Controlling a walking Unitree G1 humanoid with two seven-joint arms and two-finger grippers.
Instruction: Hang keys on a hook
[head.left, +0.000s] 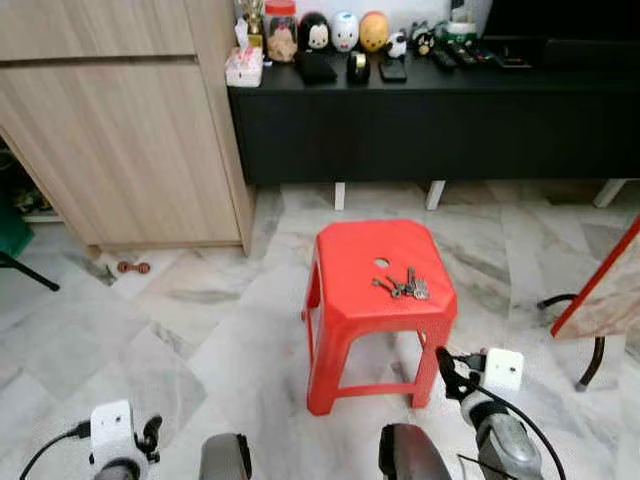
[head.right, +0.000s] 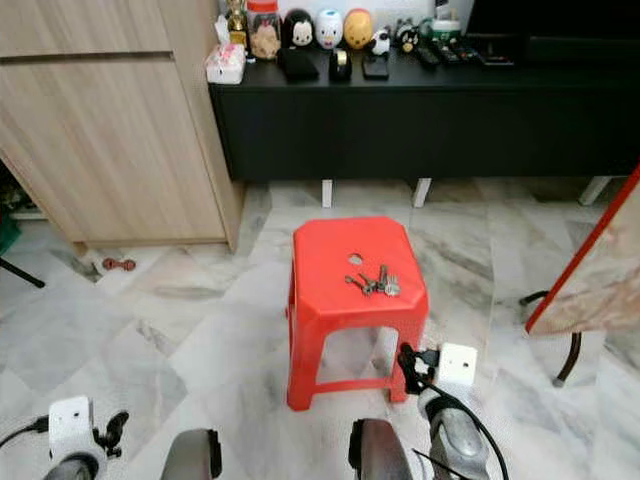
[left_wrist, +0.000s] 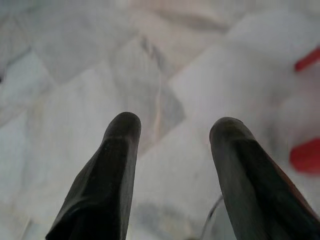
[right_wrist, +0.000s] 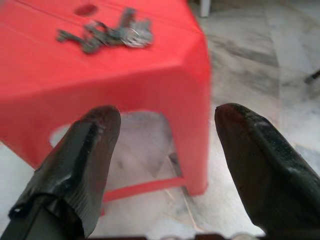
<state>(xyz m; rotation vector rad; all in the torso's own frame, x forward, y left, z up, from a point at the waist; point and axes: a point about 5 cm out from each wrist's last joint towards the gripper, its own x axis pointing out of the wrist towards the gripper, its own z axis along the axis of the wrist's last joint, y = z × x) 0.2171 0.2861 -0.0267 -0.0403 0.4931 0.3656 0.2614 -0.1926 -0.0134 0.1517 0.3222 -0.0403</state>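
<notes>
Lying unlabelled on the red stool: keys.

Your approach over the stool top is open: only the keys lie on it, right of centre, beside a small hole. The marble floor left and near of the stool is bare but for a small red dumbbell-shaped thing by the cabinet. Your right gripper, fingers spread, sits low just near the stool's right near corner, with the seat edge in its way. To the far left a wooden cabinet closes the space; a black console walls off the far side. A red-edged board leans in at right.
</notes>
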